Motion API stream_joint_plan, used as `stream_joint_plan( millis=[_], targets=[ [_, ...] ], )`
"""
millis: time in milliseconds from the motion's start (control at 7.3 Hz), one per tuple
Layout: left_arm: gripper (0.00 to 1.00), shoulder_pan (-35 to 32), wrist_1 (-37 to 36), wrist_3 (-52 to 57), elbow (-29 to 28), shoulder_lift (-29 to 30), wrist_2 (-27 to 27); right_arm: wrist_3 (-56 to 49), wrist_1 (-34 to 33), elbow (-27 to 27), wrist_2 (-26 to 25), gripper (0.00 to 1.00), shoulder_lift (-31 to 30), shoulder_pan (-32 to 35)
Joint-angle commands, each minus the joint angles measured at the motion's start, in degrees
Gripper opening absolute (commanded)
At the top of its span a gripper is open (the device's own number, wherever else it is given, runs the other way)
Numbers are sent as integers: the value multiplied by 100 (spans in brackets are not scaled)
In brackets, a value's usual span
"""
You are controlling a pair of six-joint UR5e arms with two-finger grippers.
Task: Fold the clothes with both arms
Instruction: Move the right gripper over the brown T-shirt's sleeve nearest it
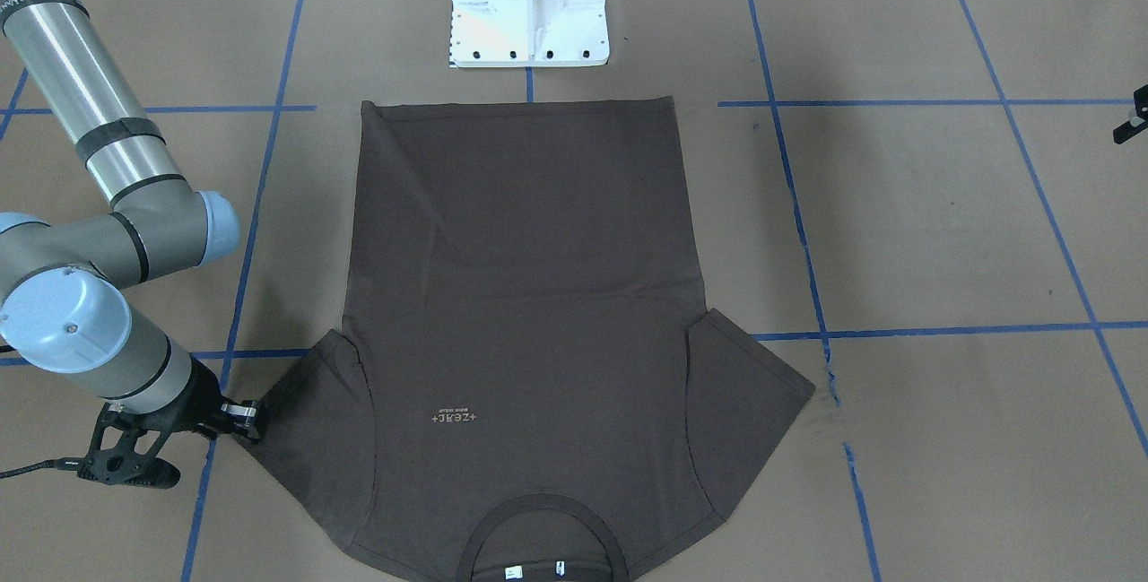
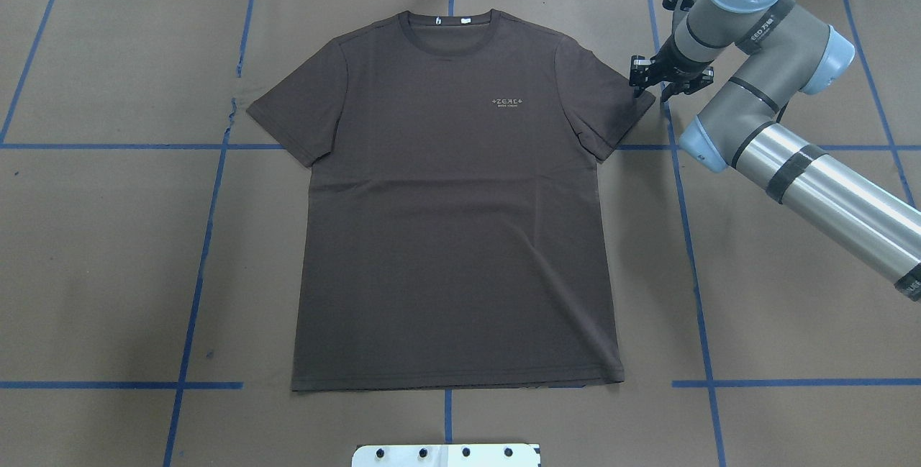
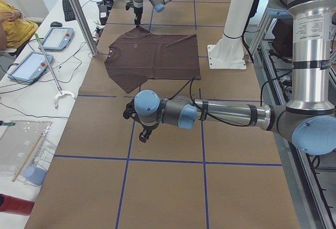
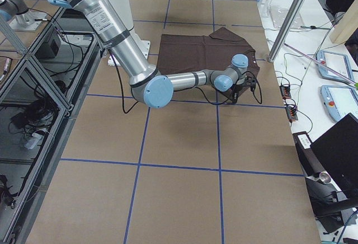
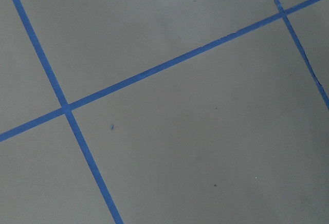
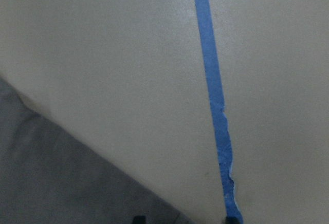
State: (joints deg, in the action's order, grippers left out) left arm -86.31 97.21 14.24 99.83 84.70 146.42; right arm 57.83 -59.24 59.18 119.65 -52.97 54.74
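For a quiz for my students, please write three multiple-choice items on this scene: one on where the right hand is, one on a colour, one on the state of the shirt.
1. Where is the black right hand? A) at the edge of a sleeve of the dark brown short-sleeved T-shirt B) above its hem C) above its collar
2. What colour are the tape lines on the brown paper table cover? A) red B) blue C) yellow
3. How does the T-shirt lie? A) folded in half B) crumpled C) spread flat
Key: 1 A, the hand sits at the sleeve tip; 2 B, the grid is blue; 3 C, both sleeves and the pale logo show.
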Motion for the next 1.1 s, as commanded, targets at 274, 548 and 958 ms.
stream_joint_plan(
  millis=[274, 548, 958],
  targets=[
    [100, 0, 0, 9, 36, -24, 0, 18, -17, 15, 6, 0, -29, -7],
    [100, 0, 0, 9, 28, -42, 0, 53, -9, 23, 14, 0, 24, -7],
    [100, 0, 0, 9, 36, -59, 0, 936, -44, 208, 41, 0, 435, -120]
  ],
)
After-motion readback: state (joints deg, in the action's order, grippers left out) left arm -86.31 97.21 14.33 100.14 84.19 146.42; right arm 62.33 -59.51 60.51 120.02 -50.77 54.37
